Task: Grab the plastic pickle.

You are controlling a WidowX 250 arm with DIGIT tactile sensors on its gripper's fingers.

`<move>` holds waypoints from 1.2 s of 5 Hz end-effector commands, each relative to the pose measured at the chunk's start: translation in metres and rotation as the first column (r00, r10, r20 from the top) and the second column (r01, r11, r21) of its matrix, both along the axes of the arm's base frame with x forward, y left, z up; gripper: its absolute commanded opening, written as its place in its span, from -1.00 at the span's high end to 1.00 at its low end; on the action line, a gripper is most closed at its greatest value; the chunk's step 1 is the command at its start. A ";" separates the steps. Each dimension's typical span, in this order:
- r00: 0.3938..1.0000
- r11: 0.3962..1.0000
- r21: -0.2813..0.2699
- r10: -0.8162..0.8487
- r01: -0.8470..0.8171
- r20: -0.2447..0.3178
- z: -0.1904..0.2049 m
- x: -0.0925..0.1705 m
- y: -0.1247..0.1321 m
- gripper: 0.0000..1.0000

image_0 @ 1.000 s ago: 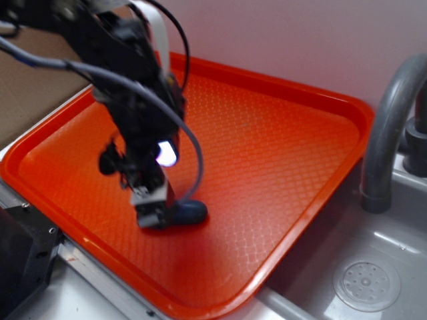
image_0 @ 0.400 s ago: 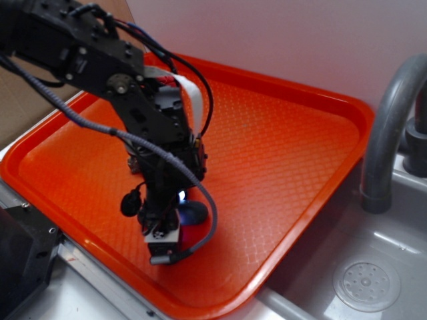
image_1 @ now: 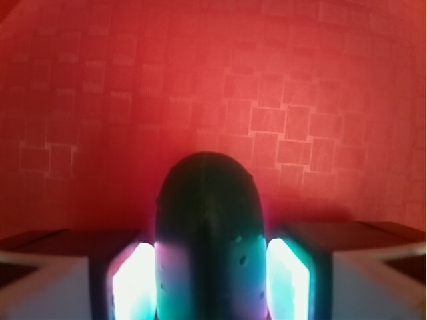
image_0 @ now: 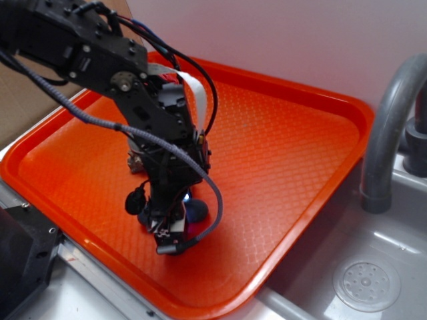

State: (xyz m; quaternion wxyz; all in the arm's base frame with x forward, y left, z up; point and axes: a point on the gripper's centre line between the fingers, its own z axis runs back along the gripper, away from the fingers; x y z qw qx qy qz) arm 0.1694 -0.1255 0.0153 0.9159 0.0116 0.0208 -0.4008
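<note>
The plastic pickle (image_1: 208, 227) is a dark blue-green capsule that lies on the orange tray (image_0: 287, 133), near its front edge. In the exterior view its two ends show, one on each side of the gripper. My gripper (image_0: 172, 230) points down onto it. In the wrist view my gripper (image_1: 210, 287) has the pickle between its two glowing pads (image_1: 133, 283), which press against both of its sides. The pickle's far end sticks out past the fingertips over the tray.
A small brownish lump (image_0: 135, 160) sits on the tray, mostly hidden behind the arm. A grey faucet (image_0: 387, 127) and a sink with a drain (image_0: 366, 285) are to the right. A black box (image_0: 20, 260) stands at the front left.
The arm has come down from above the pickle and shifted slightly right. The fingers now sit around the pickle, which has stayed on the tray.
</note>
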 end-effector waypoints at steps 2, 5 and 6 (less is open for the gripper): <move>0.923 0.920 -0.069 0.384 -0.385 -0.031 0.086 0.029 0.048 1.00; 0.559 0.561 -0.014 0.826 -0.827 0.076 0.183 0.052 0.084 1.00; 0.587 0.590 -0.022 0.805 -0.807 0.082 0.176 0.052 0.081 1.00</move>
